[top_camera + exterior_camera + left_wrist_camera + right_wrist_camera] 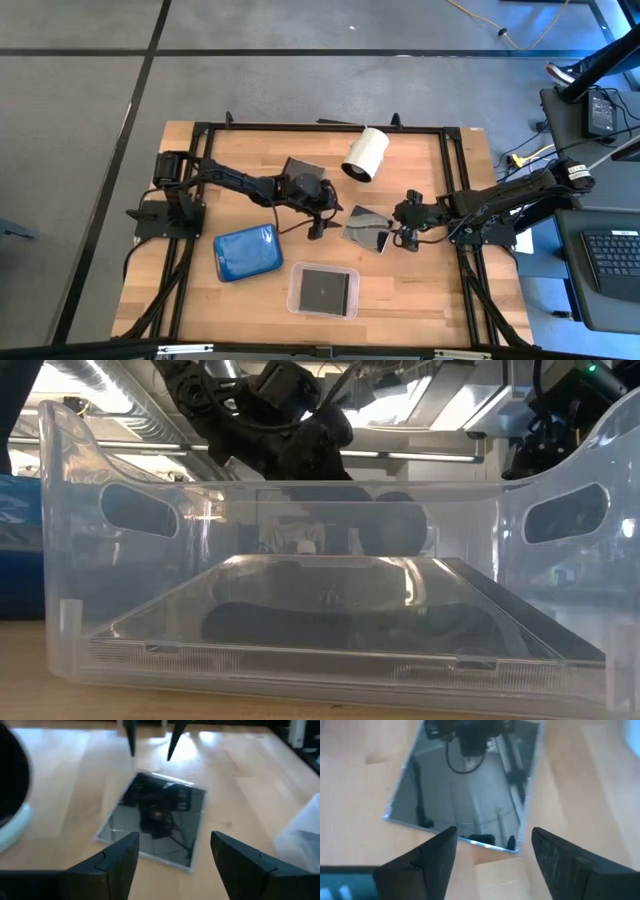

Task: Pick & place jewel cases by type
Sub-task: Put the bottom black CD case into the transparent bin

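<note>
1. Two grippers are directed at the same dark jewel case (366, 226), which lies flat on the wooden table (420, 290) between them, near the middle.
2. The right gripper (392, 238) is seen just beside the case's edge, and it is judged to be the nearer one. The left gripper (320, 225) is placed a little apart from the opposite side.
3. In the right wrist view the right gripper (492, 851) is held wide open and empty, with the near edge of the case (470, 780) lying between its fingertips. The case's edges are turned slightly against the finger line.
4. In the left wrist view the left gripper (174, 852) is also spread open and holds nothing; the case (155, 817) lies ahead, rotated like a diamond.
5. Both arms are stretched low toward the centre, wrists tilted down.
6. Another dark jewel case (324, 288) is already resting in the clear tray (294, 300), and a blue case is seen on the table beside it.
7. A third dark case (302, 170) is partly hidden under the left arm, near the white cylinder (366, 153).
</note>
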Controlling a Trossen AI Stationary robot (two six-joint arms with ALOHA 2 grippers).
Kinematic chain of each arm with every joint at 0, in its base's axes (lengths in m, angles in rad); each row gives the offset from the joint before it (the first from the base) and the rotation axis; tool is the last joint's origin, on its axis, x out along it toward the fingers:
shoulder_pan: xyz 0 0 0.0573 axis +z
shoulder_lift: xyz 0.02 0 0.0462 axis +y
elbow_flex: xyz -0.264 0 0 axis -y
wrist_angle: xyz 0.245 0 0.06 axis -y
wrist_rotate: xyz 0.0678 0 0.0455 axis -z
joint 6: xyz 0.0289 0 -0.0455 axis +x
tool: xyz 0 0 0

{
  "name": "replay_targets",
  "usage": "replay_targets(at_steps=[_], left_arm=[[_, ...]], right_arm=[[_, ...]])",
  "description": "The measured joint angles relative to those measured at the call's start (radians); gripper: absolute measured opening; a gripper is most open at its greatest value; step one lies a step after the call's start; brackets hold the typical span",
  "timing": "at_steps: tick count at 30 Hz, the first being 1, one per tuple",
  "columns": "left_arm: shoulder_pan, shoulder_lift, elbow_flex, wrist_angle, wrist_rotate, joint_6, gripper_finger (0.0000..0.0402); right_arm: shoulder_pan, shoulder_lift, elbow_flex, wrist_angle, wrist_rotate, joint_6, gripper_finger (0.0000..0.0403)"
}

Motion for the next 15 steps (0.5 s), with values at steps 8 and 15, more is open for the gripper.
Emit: replay_targets(at_steps=[8,15], left_arm=[[-0.018,0.101,0.000,0.077,-0.023,-0.032,0.0247],[-0.004,0.146,0.000,0.100,-0.054,-0.075,0.0246]], right_arm=[[0.000,0.000,0.000,-0.060,-0.011,0.007,0.0267],[0.000,0.015,0.000,-0.074,-0.010,0.007,0.0267]])
